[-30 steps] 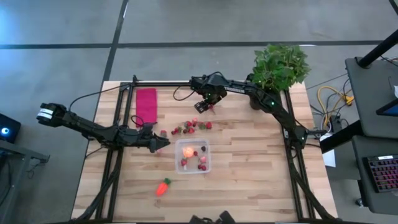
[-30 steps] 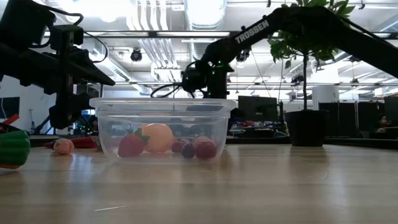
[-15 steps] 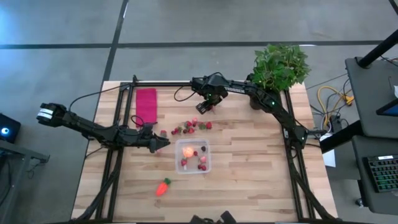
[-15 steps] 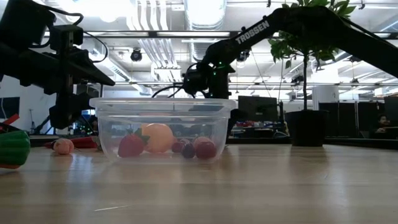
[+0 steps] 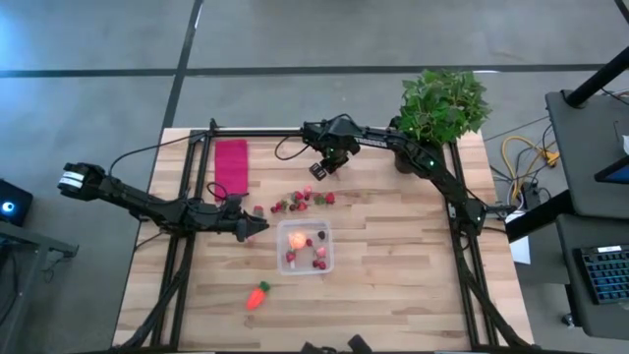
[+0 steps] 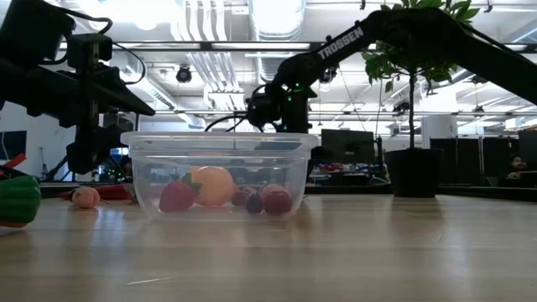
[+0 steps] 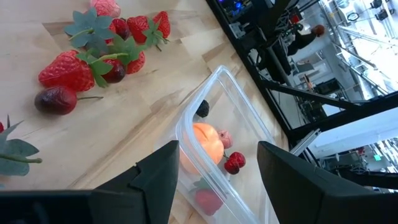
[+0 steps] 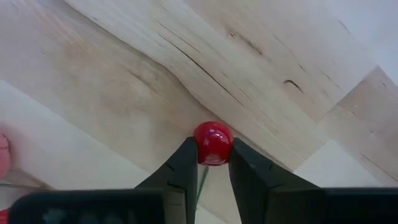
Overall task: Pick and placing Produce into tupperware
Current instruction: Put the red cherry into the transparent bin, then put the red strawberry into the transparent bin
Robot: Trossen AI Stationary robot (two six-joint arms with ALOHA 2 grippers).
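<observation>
The clear tupperware [image 5: 306, 247] stands mid-table and holds a pale orange fruit [image 7: 205, 142] and a few red and dark berries [image 7: 233, 163]. More produce, strawberries and dark berries [image 5: 300, 201], lies loose on the wood just beyond it. An orange carrot [image 5: 257, 295] lies nearer the front edge. My right gripper [image 8: 213, 163] is near the far edge, pointing down, shut on a small red cherry [image 8: 213, 143]. My left gripper [image 7: 217, 180] hangs open beside the tupperware's left corner, touching nothing. My right gripper pinches the cherry's round body [image 8: 213, 149] between its two fingertips, coming from above and pointing down. The thin stem [image 8: 201, 180] runs back between the fingers. I cannot tell whether the cherry rests on the wood or hangs just above it.
A red cloth [image 5: 232, 165] lies at the far left, and a green potted plant [image 5: 442, 101] stands at the far right corner. Black frame rails [image 5: 197, 187] run along the table's left and right sides. Bare wood [image 5: 393, 265] lies right of the tupperware.
My right gripper has stayed over the same spot near the far edge and has drawn its fingers together on the cherry.
</observation>
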